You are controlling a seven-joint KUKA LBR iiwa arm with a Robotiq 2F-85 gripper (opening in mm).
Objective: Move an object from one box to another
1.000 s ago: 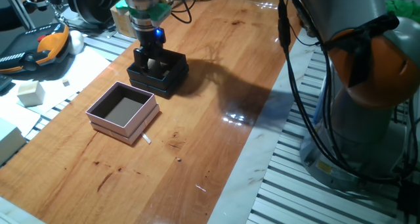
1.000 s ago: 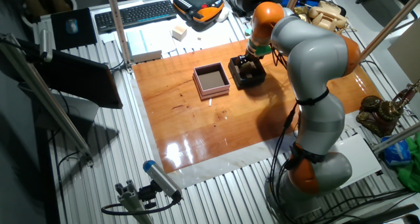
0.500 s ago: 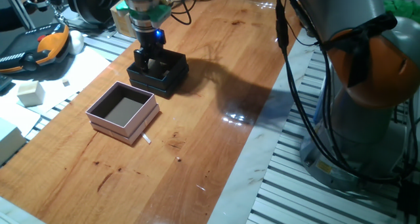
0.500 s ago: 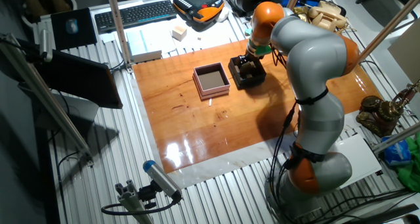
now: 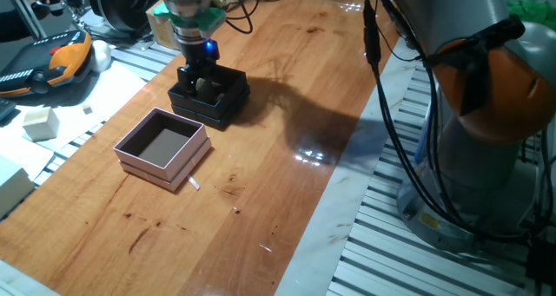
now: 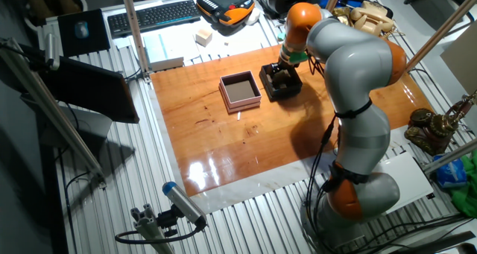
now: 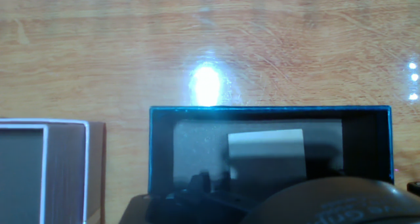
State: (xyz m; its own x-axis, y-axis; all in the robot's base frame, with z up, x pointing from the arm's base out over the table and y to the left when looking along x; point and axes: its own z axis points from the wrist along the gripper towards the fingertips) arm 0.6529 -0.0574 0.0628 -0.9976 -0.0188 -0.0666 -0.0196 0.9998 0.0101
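Note:
The black box stands on the wooden table; it also shows in the other fixed view and in the hand view. A pale rectangular block lies on its floor. My gripper is lowered into the black box, its fingers apart, with the pale block showing between them. I cannot tell whether the fingers press on it. The pale pink box with a dark inside stands beside the black box, empty; it shows in the other fixed view and at the left edge of the hand view.
A small white scrap lies on the wood by the pink box. A white cube and an orange-black pendant lie left of the table. The arm's base stands at the right. A keyboard lies beyond the far edge.

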